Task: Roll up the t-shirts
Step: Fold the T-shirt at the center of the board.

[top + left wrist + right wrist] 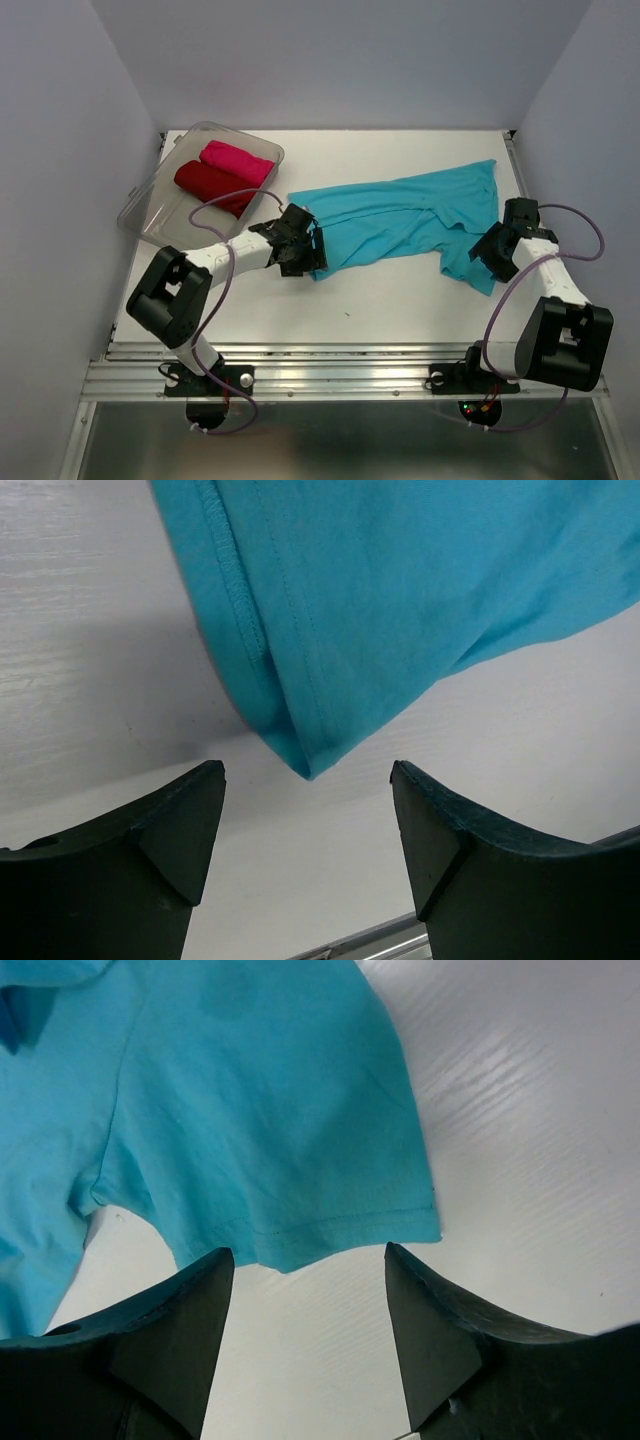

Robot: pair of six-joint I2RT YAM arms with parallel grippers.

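On the white table (400,300), turquoise t-shirt (400,215) lay spread out. Jaws of left gripper (305,775) stood apart, empty, at its hem corner; right gripper (310,1252) likewise, at sleeve hem. Far-left tub (150,205) held rolled dark red t-shirt (210,183), pink t-shirt (237,160).

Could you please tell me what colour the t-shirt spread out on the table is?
The t-shirt is plain turquoise-blue, which shows best in the top external view.

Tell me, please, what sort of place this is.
Probably a robotics lab test cell: a white table boxed in by plain grey walls, two arms bolted to a metal rail, and a clear tub of rolled shirts.
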